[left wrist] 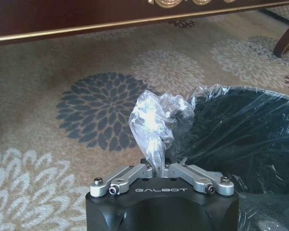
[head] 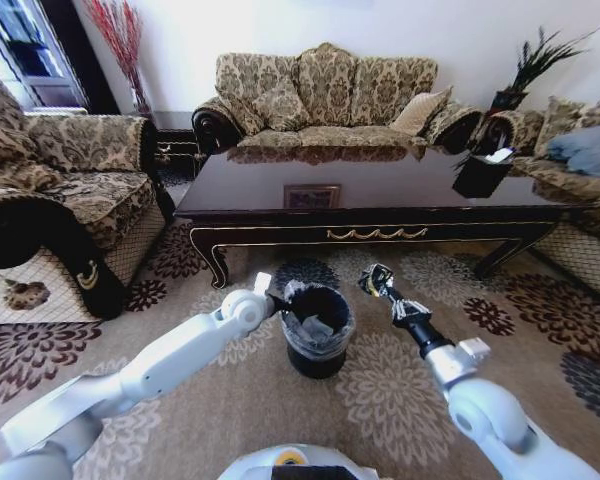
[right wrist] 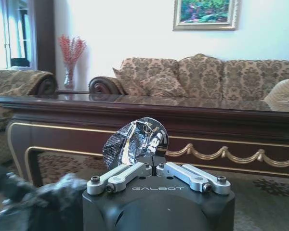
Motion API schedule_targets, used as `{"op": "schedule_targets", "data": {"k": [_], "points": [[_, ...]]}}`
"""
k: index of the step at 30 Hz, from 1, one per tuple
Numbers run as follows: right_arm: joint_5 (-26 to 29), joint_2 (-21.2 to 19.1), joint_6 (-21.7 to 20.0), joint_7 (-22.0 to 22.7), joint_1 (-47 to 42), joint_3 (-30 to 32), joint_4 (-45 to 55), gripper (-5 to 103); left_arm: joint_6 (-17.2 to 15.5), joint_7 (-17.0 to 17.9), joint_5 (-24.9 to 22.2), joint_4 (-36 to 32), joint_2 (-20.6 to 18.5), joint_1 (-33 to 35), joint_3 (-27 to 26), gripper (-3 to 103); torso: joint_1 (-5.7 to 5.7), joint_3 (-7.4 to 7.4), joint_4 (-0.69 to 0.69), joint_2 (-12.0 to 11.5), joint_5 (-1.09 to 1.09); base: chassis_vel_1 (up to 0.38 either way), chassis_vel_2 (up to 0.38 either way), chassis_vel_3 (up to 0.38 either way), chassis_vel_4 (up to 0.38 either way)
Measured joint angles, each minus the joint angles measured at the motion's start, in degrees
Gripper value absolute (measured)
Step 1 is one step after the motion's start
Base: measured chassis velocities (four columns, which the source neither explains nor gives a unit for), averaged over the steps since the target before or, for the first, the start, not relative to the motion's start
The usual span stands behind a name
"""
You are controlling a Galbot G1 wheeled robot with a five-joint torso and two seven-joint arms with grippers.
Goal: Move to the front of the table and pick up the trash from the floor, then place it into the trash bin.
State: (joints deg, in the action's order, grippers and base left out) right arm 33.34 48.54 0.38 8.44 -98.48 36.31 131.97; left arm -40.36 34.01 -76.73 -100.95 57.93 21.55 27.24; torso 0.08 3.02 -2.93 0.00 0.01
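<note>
Starting at the left of the head view, the left gripper (head: 277,296) sits at the 9 o'clock edge of the trash bin (head: 318,352), its jaws pinched together on a twist of the clear plastic liner (left wrist: 156,118) that stands up from the rim. In the left wrist view that bunched liner rises straight out from between the closed jaws, with the bin's black mouth lying just beside it. The left arm seems to be steadying the bin rather than carrying litter.

Moving right, the bin stands on the patterned carpet (head: 400,390) in front of the long dark surface (head: 380,185), roughly level with the middle of its gilded front edge. A pale scrap (head: 316,327) already lies inside it.

Further right, the right gripper (head: 377,282) is closed on the crumpled silvery foil trash (right wrist: 135,140), which sticks up past the closed tips. In the head view it hangs at about 2 o'clock from the bin's mouth, just outside the rim and above it.

The relation that matters is this: the bin's opening lies toward 8 o'clock from the foil, near but not yet beneath it. I judge that the right arm must carry the foil that way before a release would drop it inside, keeping off the left gripper at the far rim.
</note>
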Motion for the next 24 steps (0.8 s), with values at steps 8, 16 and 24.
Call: {"op": "schedule_targets", "data": {"k": [8, 16, 24], "points": [[-5.1, 1.6, 1.4, -0.9, -4.1, -2.3, 0.8, 0, 0.1, 1.5, -0.2, 0.7, 2.6, -0.1, 1.7, 3, 0.00, 0.00, -0.02, 0.0, 0.00, 0.000, 0.000, 0.000, 0.000], [-6.1, 1.4, 1.4, -1.2, -4.7, -3.1, 0.6, 0, 0.1, 2.2, -0.6, -1.4, 2.4, -0.3, 2.8, 3, 0.00, 0.00, 0.00, 0.0, -0.01, 0.000, 0.000, 0.000, 0.000], [-7.7, 1.1, 1.2, -1.9, -4.9, -4.4, 0.3, -3, 0.1, 2.7, -0.8, -2.3, 1.6, -0.6, 4.4, 3, 0.00, 0.00, 0.00, 0.0, 0.00, 0.000, 0.000, 0.000, 0.000]]}}
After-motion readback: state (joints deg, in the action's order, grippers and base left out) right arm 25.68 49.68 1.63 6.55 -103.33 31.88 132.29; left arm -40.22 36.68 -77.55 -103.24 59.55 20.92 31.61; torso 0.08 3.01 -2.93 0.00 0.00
